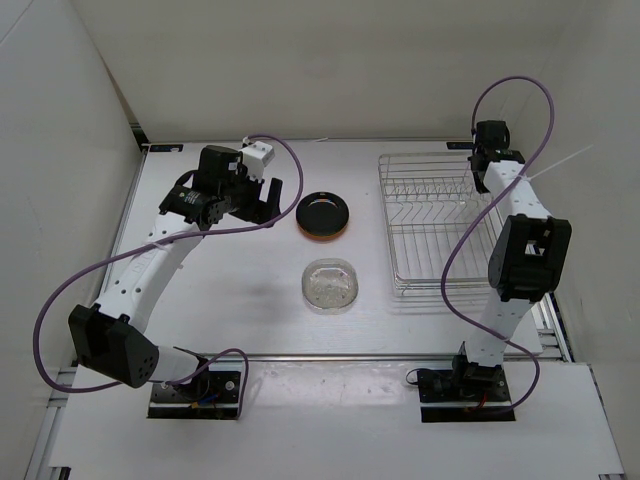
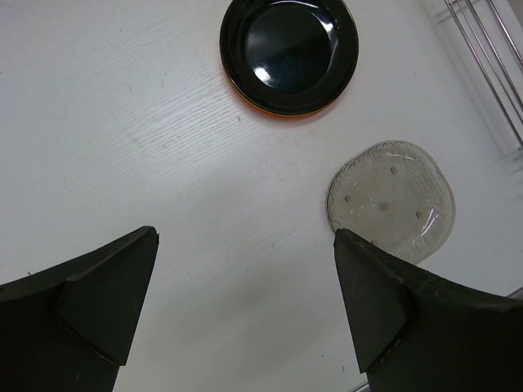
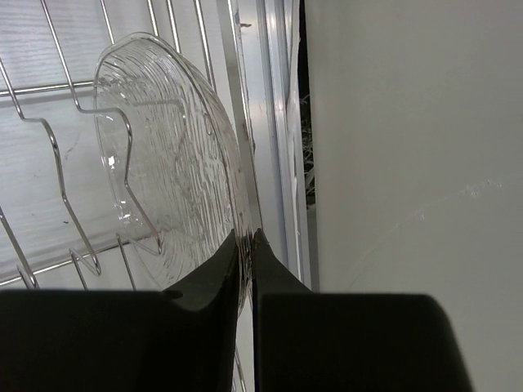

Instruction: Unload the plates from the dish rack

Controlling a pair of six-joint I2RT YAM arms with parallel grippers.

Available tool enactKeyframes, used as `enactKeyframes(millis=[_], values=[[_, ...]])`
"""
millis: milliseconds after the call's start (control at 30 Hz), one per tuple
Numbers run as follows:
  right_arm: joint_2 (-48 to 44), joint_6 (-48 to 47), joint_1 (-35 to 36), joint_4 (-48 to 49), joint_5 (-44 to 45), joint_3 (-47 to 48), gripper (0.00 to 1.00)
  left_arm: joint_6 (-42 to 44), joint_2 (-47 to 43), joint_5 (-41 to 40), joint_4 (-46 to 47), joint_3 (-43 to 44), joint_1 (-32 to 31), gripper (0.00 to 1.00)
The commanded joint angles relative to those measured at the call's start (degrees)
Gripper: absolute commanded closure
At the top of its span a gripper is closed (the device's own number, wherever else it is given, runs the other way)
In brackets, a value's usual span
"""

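Note:
The silver wire dish rack (image 1: 430,230) stands on the right of the table. My right gripper (image 1: 482,160) is at its far right corner, shut on the rim of a clear ribbed plate (image 3: 163,163) that stands upright between the rack's dividers (image 3: 57,155); the jaws (image 3: 247,237) pinch its edge. A black plate (image 1: 323,212) lies on an orange plate in the middle of the table, also in the left wrist view (image 2: 288,53). Another clear plate (image 1: 331,285) lies flat nearer me, also in the left wrist view (image 2: 392,200). My left gripper (image 1: 260,210) is open and empty, left of the black plate (image 2: 245,237). No yellow-green plate shows.
White walls close in the table on the left, back and right. The metal table edge and wall (image 3: 392,163) run right beside the right gripper. Purple cables (image 1: 515,95) loop from both arms.

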Motion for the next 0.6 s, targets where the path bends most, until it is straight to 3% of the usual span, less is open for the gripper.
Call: enactKeyframes(millis=[0,400,567], values=[[-1.87,2.44,1.11,-4.53,5.23,3.84,1.00,0.40,-1.18,1.38,0.10,1.50,0.03,0.00],[-8.46,-0.63,2.34,-6.13,15.16,7.62,1.00,1.45,0.49,3.05,-0.43,3.17,0.03,0.00],[-10.49,-4.14,2.34,-4.29,17.26,11.13,1.00,1.46,1.72,0.06,1.41,1.85,0.03,0.00]])
